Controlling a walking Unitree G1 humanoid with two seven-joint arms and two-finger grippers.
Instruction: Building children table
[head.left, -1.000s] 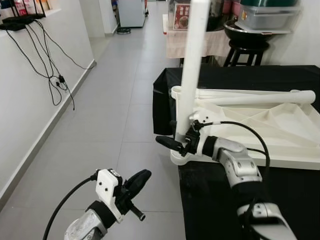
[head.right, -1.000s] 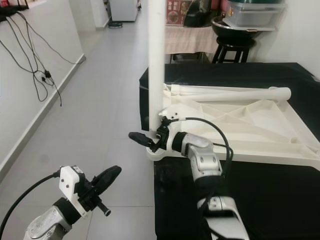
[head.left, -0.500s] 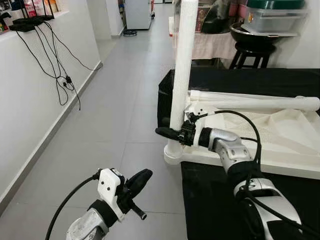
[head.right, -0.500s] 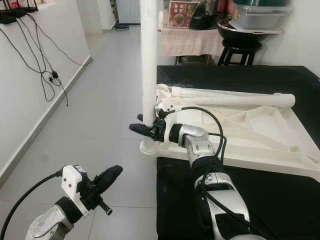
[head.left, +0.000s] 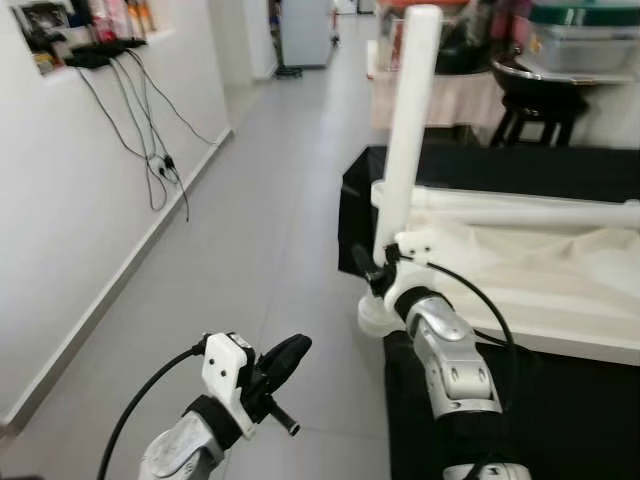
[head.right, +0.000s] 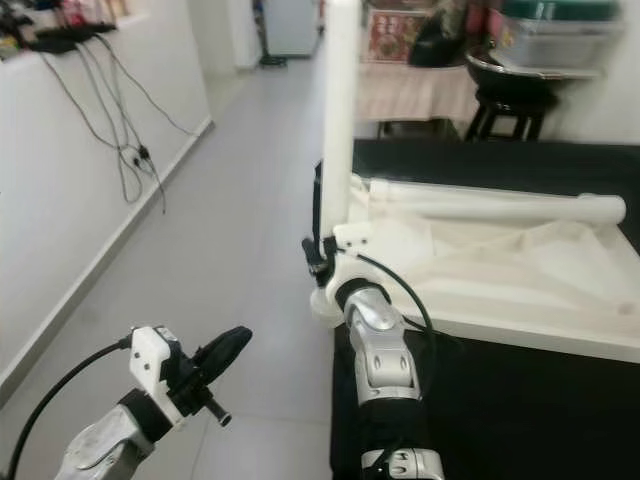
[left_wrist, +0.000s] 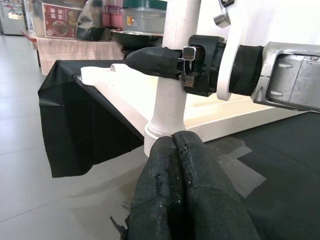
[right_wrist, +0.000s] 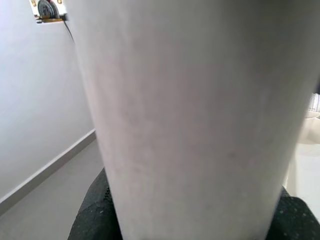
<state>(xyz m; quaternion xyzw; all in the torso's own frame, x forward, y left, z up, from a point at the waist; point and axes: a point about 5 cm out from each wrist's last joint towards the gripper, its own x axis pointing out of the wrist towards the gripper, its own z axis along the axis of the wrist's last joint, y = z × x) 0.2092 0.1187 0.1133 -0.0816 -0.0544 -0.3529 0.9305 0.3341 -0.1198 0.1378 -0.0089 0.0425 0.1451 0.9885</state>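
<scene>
Right gripper (left_wrist: 167, 60) is clamped low on the upright white table leg (head.left: 408, 130), one black finger pressed to each side of the tube just above its socket. The leg is seated in the corner of the upturned white tabletop (head.left: 560, 290), which lies on a black cloth (head.left: 560, 170). A second white leg (head.right: 490, 206) lies flat across the tabletop beyond the jaws. The left gripper (head.left: 280, 362) is held over the grey floor (head.left: 250, 230), its jaws pressed together on nothing, pointing at the socket.
</scene>
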